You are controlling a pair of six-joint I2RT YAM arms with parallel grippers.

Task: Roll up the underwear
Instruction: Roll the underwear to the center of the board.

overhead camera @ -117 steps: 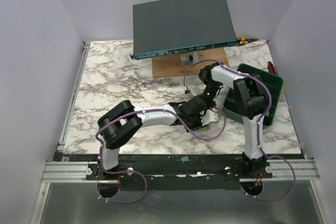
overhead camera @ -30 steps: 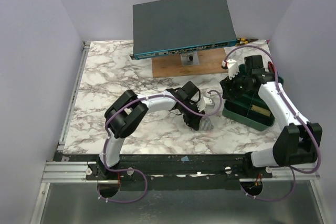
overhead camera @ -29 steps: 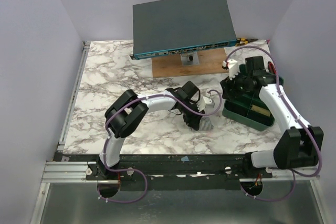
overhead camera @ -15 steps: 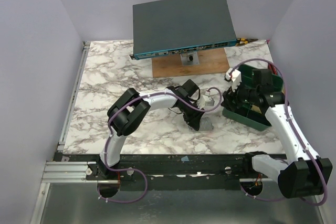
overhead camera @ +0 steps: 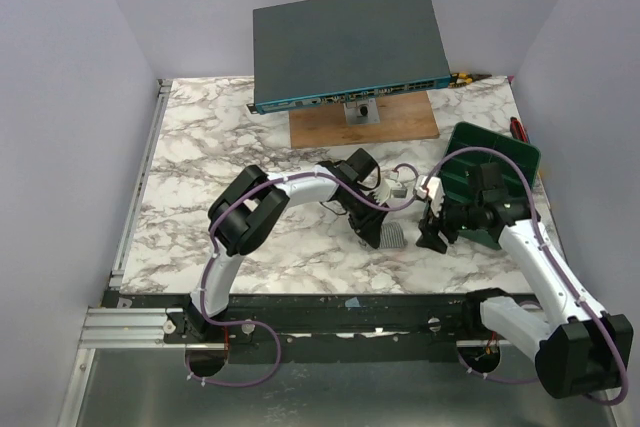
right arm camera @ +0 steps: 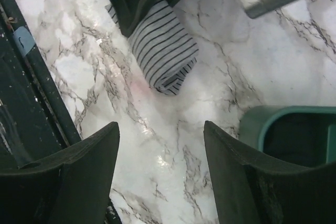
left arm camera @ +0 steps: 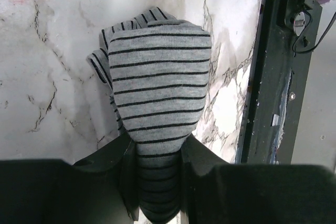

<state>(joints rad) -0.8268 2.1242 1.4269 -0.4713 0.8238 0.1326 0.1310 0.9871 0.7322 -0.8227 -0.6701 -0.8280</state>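
The underwear is a grey, black-striped roll on the marble table. In the left wrist view the roll runs between my fingers, and my left gripper is shut on its near end. My left gripper shows in the top view at the roll's left. My right gripper is open and empty, just right of the roll. In the right wrist view my right gripper hovers over bare marble, with the roll ahead of it under the left gripper.
A green bin stands at the right, its corner showing in the right wrist view. A dark flat box rests on a wooden stand at the back. The table's black front rail lies close by.
My right arm has risen and moved slightly right to beside the roll. My left gripper has stayed on the underwear, shifting slightly.
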